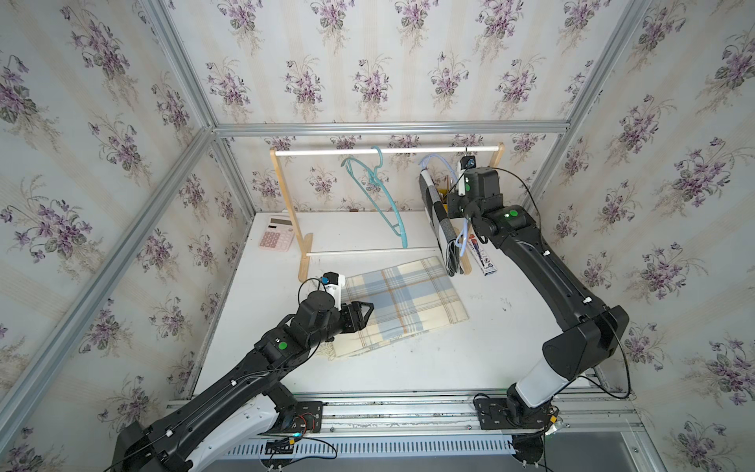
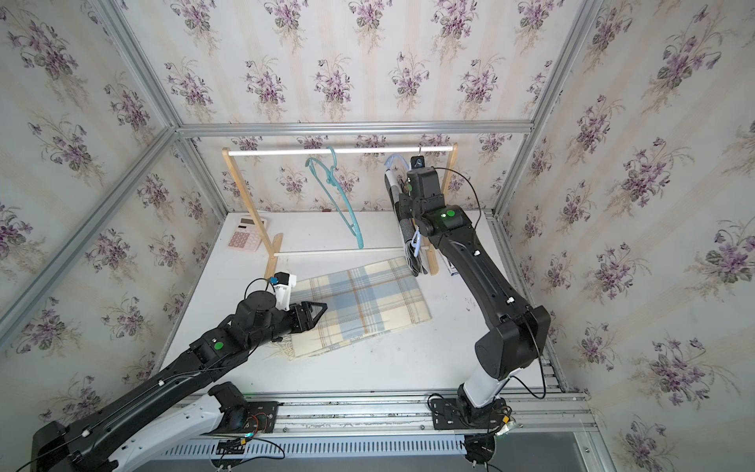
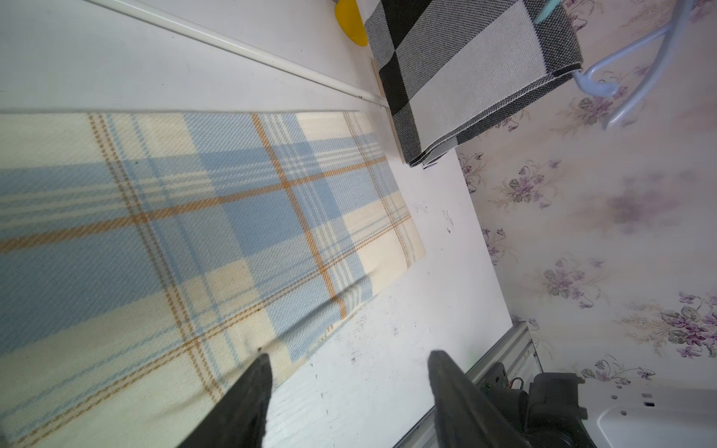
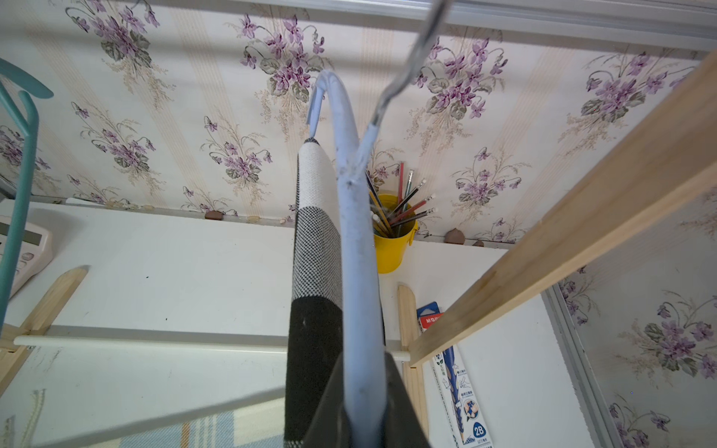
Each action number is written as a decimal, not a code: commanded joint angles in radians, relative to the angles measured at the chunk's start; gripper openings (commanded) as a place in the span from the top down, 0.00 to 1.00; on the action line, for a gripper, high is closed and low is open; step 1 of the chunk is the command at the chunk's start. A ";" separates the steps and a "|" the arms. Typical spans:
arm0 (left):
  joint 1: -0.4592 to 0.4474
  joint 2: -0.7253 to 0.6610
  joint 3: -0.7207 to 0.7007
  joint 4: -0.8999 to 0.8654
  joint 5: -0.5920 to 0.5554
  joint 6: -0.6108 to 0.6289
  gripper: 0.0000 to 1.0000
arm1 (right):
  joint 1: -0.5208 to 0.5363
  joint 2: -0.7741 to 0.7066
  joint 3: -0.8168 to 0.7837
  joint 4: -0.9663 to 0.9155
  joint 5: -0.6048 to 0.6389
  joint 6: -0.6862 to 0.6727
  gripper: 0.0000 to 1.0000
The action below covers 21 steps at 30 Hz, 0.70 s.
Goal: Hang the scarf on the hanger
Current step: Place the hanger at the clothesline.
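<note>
At the right-hand end of the wooden rack (image 1: 288, 204), the black-and-white checked scarf (image 1: 439, 220) hangs folded over a pale blue hanger (image 4: 357, 271), its lower end down by the rack's right foot. The right gripper (image 4: 362, 372) has its jaws closed on the hanger's arm, with the scarf just beside them. The hanger's wire hook (image 4: 407, 66) runs up out of the right wrist view. In both top views it is too small and too crowded by the arm to tell whether it sits on the rack's top rail.

In front of the rack, a cream-and-blue plaid scarf (image 1: 402, 302) lies folded flat on the worktop (image 1: 408, 367), one corner hidden under the left arm. The left gripper (image 3: 351, 355) is held well above it, jaws spread wide, one finger over the cloth and the other over bare worktop. The finger does not touch the cloth.

A teal hanger (image 1: 371, 179) hangs from the middle of the rack's top rail.

Behind the rack's right post, a yellow cup (image 4: 392, 248) holds pencils (image 4: 407, 201) standing on end. In both top views the scarf and arm hide most of it. A pencil box (image 4: 454, 372) marked 2B lies beside the rack's right foot, partly under the right arm. A pink calculator (image 1: 277, 237) lies behind the rack's left post.
</note>
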 commanded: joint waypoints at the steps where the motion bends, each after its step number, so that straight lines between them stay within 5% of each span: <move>1: 0.001 0.001 -0.003 0.028 0.003 -0.014 0.34 | -0.003 -0.021 -0.020 0.045 -0.062 0.029 0.93; 5: 0.001 0.000 -0.004 0.029 0.003 -0.014 0.34 | -0.007 -0.040 -0.044 0.064 -0.104 0.038 0.72; 14: 0.001 -0.006 0.019 -0.003 -0.007 -0.010 0.34 | -0.008 -0.087 -0.049 0.069 -0.120 0.066 0.44; 21: 0.001 -0.018 0.056 -0.073 -0.034 0.002 0.34 | -0.008 -0.202 -0.061 -0.019 -0.103 0.109 0.30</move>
